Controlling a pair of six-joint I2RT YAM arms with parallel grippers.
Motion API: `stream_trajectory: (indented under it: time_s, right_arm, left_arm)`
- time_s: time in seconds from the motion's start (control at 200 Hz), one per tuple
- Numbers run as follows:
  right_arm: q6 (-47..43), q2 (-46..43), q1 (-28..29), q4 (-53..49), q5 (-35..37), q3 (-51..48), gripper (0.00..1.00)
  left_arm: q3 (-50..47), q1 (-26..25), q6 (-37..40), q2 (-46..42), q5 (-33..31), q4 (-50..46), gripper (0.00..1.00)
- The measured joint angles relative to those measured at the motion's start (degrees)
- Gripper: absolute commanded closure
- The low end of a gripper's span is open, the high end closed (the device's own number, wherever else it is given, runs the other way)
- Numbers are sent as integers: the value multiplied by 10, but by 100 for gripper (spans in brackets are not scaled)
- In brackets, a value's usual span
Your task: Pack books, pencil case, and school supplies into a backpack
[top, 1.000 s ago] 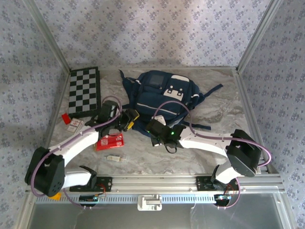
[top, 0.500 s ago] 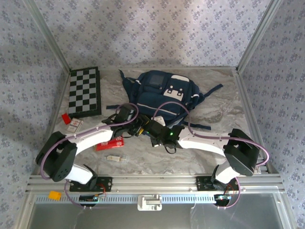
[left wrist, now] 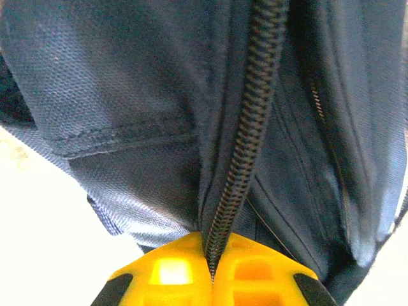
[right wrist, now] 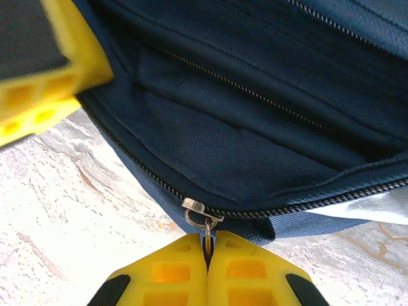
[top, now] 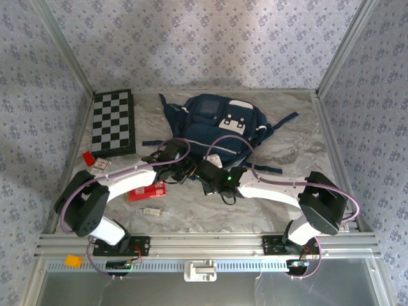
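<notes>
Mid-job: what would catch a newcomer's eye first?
The navy-blue fabric backpack sits central in the top view. At its near edge the left gripper is clamped on its black zipper coil, the right gripper on the metal zipper pull. A flat red pouch lies left of them.

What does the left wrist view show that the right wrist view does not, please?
Left wrist view: the left gripper, jaws shut on the backpack edge with the zipper teeth. Right wrist view: the right gripper, jaws shut on the metal zipper pull, and the open pocket's inside. Both: navy fabric and zipper teeth.
</notes>
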Motion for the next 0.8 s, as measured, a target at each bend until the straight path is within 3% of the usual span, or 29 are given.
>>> stream_trajectory:
  time_s: [0.245,0.51,0.8]
  right_arm:
    - [5,-24,0,-30,19,1,100]
    - [16,-37,-5,-72,26,-12,100]
    - [31,-62,-51,-107,41,-28,100]
  left_arm:
    - [-15,16,43,-83,-8,-27,100]
    - [-51,69,79,-119,22,-37,100]
    - [-63,150,139,-176,50,-75,100]
